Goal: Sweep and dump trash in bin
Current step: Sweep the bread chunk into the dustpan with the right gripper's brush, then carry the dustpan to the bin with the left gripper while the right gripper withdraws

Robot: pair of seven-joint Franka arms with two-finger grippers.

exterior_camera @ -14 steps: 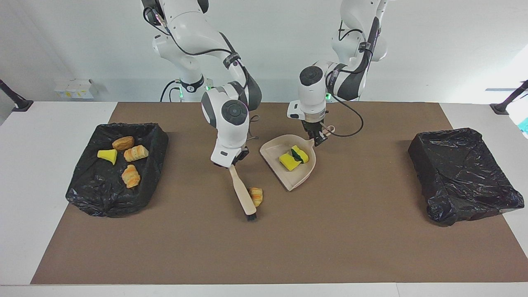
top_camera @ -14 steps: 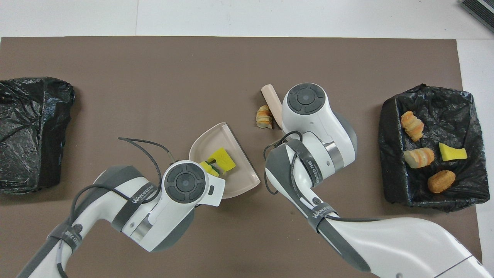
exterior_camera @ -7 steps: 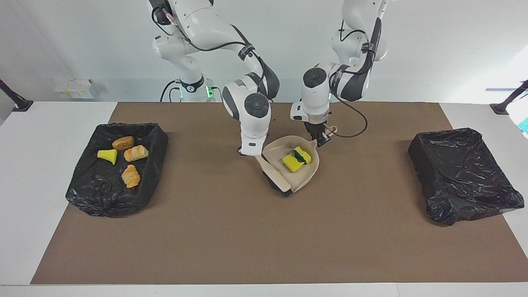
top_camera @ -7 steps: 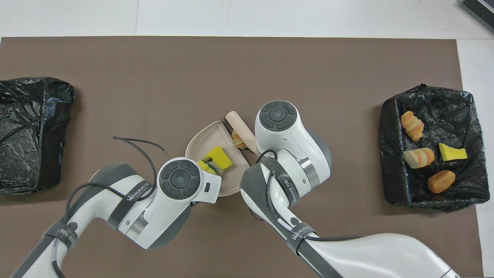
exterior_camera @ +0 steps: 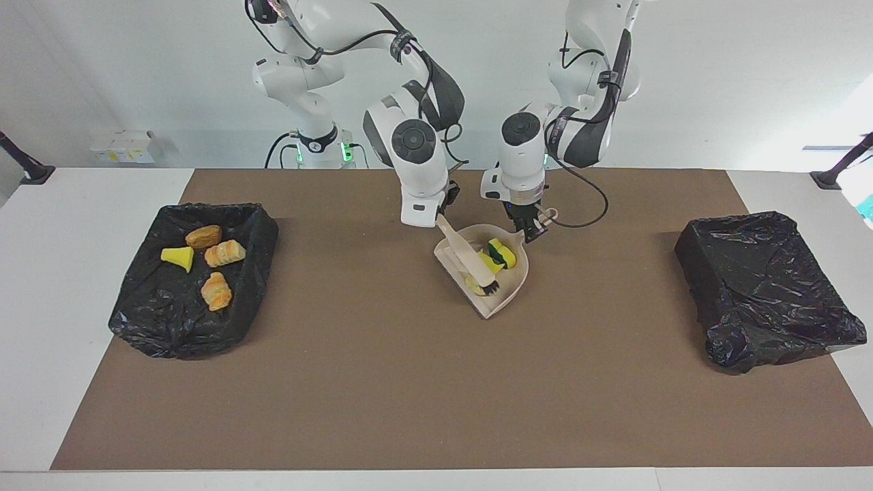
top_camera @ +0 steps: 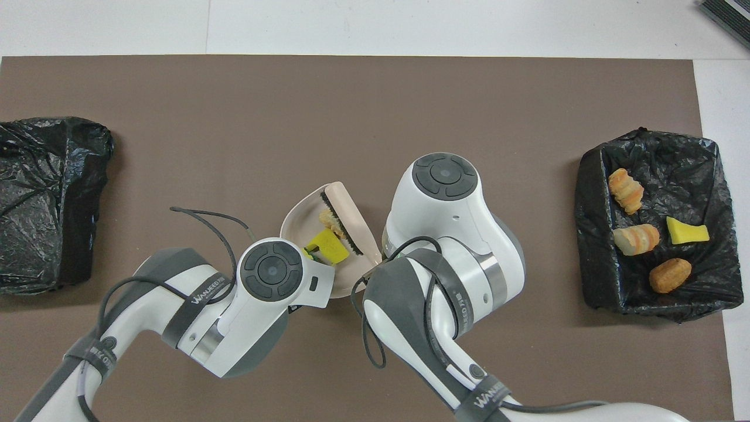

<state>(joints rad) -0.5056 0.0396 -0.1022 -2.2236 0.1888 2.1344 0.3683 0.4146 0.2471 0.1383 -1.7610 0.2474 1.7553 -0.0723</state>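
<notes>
The right gripper (exterior_camera: pixel 442 217) is clamped on the brush (exterior_camera: pixel 472 262), its bristles down in the dustpan (exterior_camera: pixel 513 285) with a sponge (exterior_camera: pixel 501 253) and bread chunk (top_camera: pixel 331 220), while the left gripper (exterior_camera: pixel 531 230) pinches the dustpan's handle.

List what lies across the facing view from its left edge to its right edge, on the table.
Black-lined bin holding trash → yellow sponge wedge → bread-like chunk → brush → dustpan → empty black-lined bin.
</notes>
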